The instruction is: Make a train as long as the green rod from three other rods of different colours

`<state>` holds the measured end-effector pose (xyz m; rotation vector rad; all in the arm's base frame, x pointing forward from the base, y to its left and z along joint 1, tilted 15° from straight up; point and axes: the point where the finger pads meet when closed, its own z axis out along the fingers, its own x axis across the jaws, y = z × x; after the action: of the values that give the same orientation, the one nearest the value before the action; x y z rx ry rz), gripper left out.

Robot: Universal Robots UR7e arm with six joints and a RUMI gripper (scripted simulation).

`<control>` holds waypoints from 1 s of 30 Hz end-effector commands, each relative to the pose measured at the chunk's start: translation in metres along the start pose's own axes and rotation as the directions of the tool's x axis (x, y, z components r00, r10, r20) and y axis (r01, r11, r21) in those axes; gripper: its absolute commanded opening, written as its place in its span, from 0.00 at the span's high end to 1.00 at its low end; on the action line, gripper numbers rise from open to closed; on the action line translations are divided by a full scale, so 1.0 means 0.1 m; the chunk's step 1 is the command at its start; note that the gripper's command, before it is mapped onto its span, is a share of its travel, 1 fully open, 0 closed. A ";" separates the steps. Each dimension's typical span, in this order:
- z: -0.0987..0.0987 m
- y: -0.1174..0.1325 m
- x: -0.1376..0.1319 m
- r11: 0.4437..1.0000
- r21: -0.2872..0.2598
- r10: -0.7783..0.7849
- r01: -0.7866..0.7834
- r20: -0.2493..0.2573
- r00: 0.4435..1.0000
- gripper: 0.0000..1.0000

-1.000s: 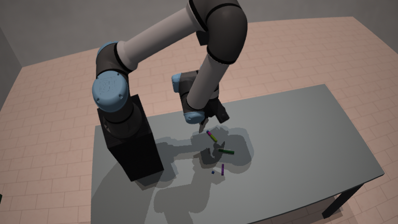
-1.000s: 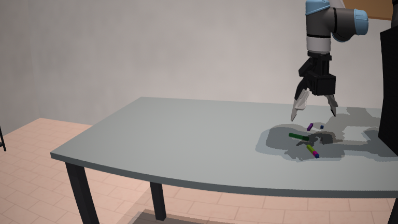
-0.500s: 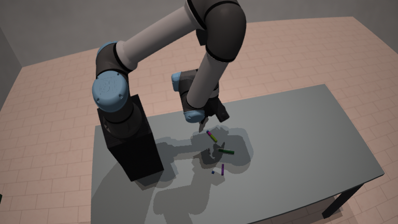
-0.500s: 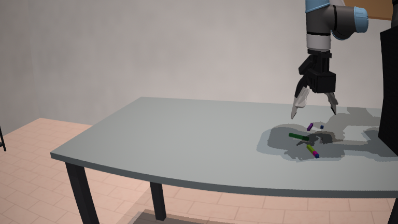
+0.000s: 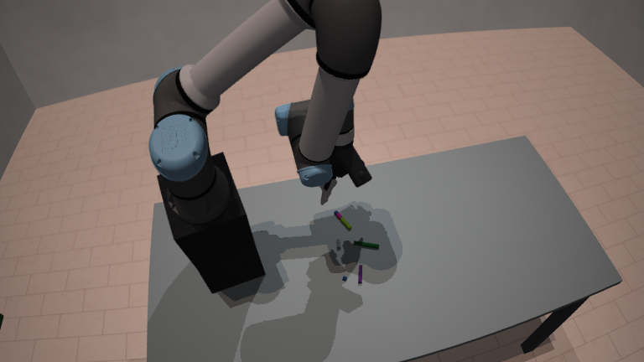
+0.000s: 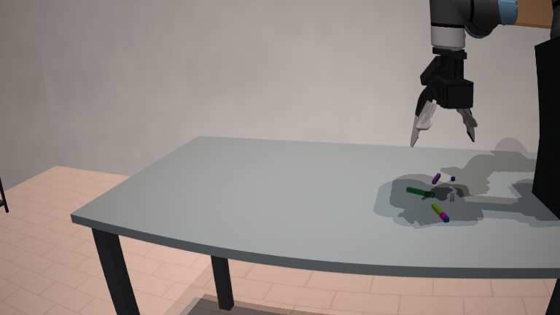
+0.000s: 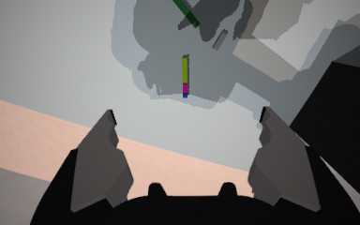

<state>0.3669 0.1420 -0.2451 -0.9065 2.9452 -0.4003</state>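
A lime rod (image 5: pixel 345 223) (image 6: pixel 437 209) (image 7: pixel 185 70), a magenta rod (image 5: pixel 338 215) (image 6: pixel 443 216) (image 7: pixel 185 88) and a blue rod (image 6: pixel 446 219) (image 7: pixel 185 96) lie flat in one straight line, end to end, with no gap that I can see. The green rod (image 5: pixel 366 245) (image 6: pixel 417 191) (image 7: pixel 185 11) lies apart from them. A grey rod (image 5: pixel 338 244) (image 6: pixel 452 197) (image 7: pixel 219 39) lies near one end of the green rod. My gripper (image 6: pixel 442 144) (image 7: pixel 187 109) is wide open and empty, high above the table. In the wrist view the blue end of the line lies beyond the fingertips.
A purple rod (image 5: pixel 360 274) (image 6: pixel 436 178) and a second blue rod (image 5: pixel 345 278) (image 6: pixel 453 179) lie beyond the green rod from the line. The black robot base (image 5: pixel 220 253) (image 7: pixel 330 112) stands at one end of the table (image 5: pixel 475 197) (image 6: pixel 247 195). The arm's shadow covers the line.
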 end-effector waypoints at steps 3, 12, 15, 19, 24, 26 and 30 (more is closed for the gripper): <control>-0.28 0.00 -0.01 1.000 0.000 0.000 0.000 -0.001 1.000 0.00; -0.41 0.00 -0.01 1.000 0.000 0.000 0.000 -0.001 1.000 0.00; -0.42 0.00 -0.01 1.000 0.000 0.000 0.000 -0.001 1.000 0.00; -0.42 0.00 -0.01 1.000 0.000 0.000 0.000 -0.001 1.000 0.00; -0.42 0.00 -0.01 1.000 0.000 0.000 0.000 -0.001 1.000 0.00; -0.42 0.00 -0.01 1.000 0.000 0.000 0.000 -0.001 1.000 0.00; -0.42 0.00 -0.01 1.000 0.000 0.000 0.000 -0.001 1.000 0.00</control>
<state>0.3626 0.1518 -0.2046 -0.9063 2.9471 -0.4008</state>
